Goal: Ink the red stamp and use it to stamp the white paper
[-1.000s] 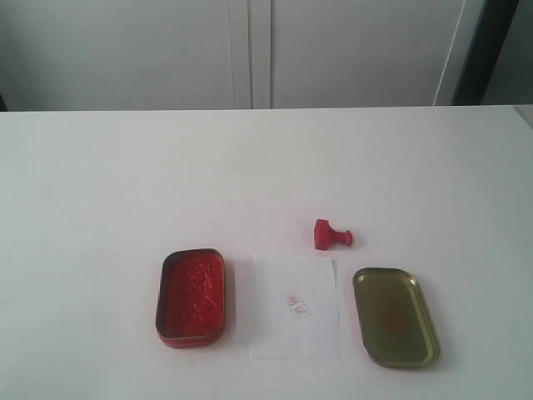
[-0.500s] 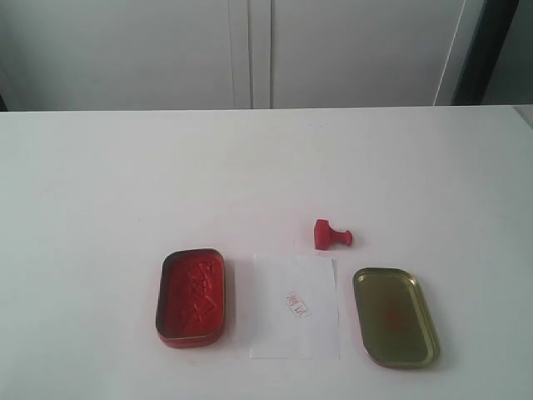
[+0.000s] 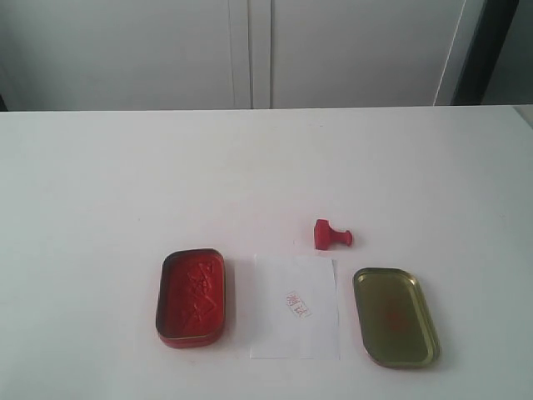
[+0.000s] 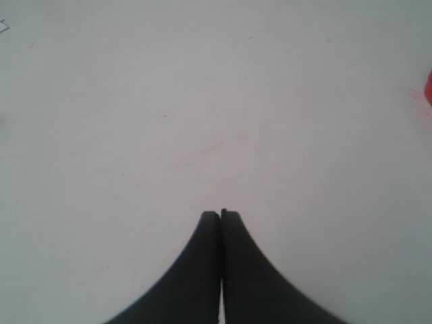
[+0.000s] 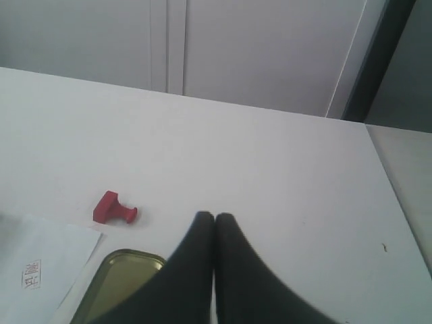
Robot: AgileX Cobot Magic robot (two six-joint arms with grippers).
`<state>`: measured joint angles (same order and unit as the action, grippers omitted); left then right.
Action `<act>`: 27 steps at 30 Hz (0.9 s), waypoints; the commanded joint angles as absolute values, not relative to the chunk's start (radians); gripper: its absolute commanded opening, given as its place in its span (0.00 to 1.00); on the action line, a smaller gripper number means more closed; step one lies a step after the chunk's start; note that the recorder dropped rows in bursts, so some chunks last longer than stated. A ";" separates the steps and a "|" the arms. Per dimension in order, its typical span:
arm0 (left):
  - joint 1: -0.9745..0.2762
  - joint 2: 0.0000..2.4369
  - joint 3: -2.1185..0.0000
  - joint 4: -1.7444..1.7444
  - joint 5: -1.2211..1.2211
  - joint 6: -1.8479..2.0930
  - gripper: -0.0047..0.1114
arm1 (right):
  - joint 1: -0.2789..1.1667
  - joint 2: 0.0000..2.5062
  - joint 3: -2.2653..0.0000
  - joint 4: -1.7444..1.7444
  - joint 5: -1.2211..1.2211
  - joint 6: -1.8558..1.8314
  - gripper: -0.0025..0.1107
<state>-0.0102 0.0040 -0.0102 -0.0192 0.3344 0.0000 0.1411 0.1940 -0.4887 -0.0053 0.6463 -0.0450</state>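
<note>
The white paper (image 3: 275, 329) bears a red mark and the red stamp (image 3: 332, 235) lies tipped just beyond its far edge, so we judge our left gripper (image 4: 221, 214) and right gripper (image 5: 214, 217), jaws pressed together, idle.

Matte black left tool (image 4: 220, 213) and right tool (image 5: 214, 216), each a pair of smooth fingers, broad-based, narrow-tipped.

Bare tabletop (image 3: 125, 183) around the red stamp (image 3: 331, 234) — white paper (image 3: 295, 307), ink tin (image 3: 191, 297), lid (image 3: 396, 316) low on the camera side
</note>
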 commanded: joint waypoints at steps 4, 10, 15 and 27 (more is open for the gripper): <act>-0.013 0.000 0.000 -0.022 0.344 0.000 0.04 | 0.136 0.121 -0.404 -0.015 0.623 -0.041 0.02; -0.013 0.000 0.000 -0.022 0.344 0.000 0.04 | 0.136 0.076 -0.294 -0.015 0.523 -0.041 0.02; -0.013 0.000 0.000 -0.022 0.344 0.000 0.04 | 0.136 0.019 -0.199 -0.015 0.519 -0.041 0.02; -0.013 0.000 0.000 -0.022 0.344 0.000 0.04 | 0.136 0.000 -0.030 -0.015 0.345 -0.041 0.02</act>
<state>-0.0102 0.0040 -0.0102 -0.0192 0.3344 0.0000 0.1405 0.0057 -0.0660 -0.0053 0.3628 -0.0450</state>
